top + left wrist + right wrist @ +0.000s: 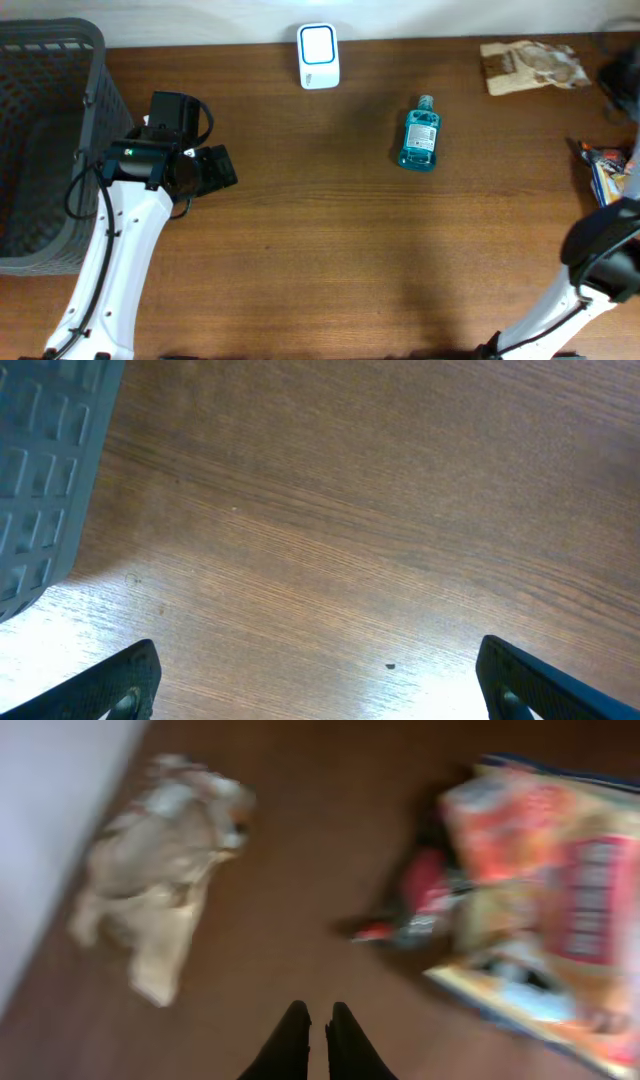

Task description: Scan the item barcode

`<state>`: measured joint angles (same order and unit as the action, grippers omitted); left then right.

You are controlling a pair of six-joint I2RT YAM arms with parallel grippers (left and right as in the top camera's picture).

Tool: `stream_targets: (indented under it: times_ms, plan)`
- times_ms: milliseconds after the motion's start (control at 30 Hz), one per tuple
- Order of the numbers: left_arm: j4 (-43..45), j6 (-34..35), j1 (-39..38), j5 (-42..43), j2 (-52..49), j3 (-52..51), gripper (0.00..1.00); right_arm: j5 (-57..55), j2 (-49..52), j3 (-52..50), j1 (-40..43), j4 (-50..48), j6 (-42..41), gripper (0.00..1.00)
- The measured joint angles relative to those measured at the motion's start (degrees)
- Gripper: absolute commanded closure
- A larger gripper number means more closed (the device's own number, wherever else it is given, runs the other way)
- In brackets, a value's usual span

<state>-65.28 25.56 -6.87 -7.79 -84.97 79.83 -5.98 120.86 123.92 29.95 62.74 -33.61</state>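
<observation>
Plainly early in the job: nothing lifted, no barcode presented yet. Found the right tool (318, 1016) with its fingers brought together on nothing, hanging over the brown surface (300, 810). Noted, just ahead and to its right, a bright snack packet (560, 900) lying flat, a small red-and-white wrapper (415, 910) beside it, too blurred to name. Noted, ahead and to its left, a crumpled tan bag (160, 870) near the surface's edge. Judged the packet the likeliest item for this tool, being nearest. Farther off, well to its left, spotted a teal mouthwash bottle (419, 135) lying down, and beyond that the white scanner (318, 55) at the back edge. Farthest, saw the left tool (320, 685) spread wide and empty, just beside the grey basket (40, 480). Next move, by judgement: part the right tool's fingers, settle them across the packet's edge, close, lift, then carry it leftward to the scanner with the printed code turned toward the window.
</observation>
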Motion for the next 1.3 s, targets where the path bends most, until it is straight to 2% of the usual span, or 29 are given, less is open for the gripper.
stream_targets:
  times_ms: [133, 233, 267, 333, 400, 667, 967, 1133, 1300]
  plan:
    - [-0.02, 0.0, 0.0, -0.02, 0.0, 0.0, 0.01, 2.64, 0.92, -0.42, 6.08, 0.15, 2.62, 0.76]
    - [-0.04, 0.0, 0.0, 0.0, 0.0, 0.0, 0.01, 7.39, 1.25, -0.42, 6.78, -2.64, 6.8, 0.77]
    - [-0.04, 0.0, 0.0, -0.02, 0.0, 0.0, 0.01, 9.42, 1.31, -0.42, 6.34, -4.09, 8.46, 0.78]
    - [-0.04, 0.0, 0.0, -0.02, 0.0, 0.0, 0.01, 12.5, 1.49, -0.42, 4.74, -7.13, 11.56, 0.92]
    - [0.0, 0.02, 0.0, -0.04, 0.0, 0.0, 0.01, 14.36, 2.1, -0.42, 2.32, -9.97, 13.94, 0.96]
    - [-0.02, 0.0, 0.0, 0.0, 0.0, 0.0, 0.01, 16.48, 12.57, -0.42, -7.72, -25.79, 17.53, 0.96]
    - [0.02, 0.0, 0.0, -0.02, 0.0, 0.0, 0.01, 12.52, 26.34, -0.61, -9.7, -41.75, 17.79, 0.96]
    - [0.04, 0.0, 0.0, -0.02, 0.0, 0.0, 0.01, 10.23, 28.96, -0.59, -9.7, -42.07, 17.84, 0.96]
    - [0.07, 0.0, 0.0, -0.02, 0.0, 0.0, 0.01, 6.6, 28.87, 0.44, -9.77, -37.38, 18.21, 0.96]
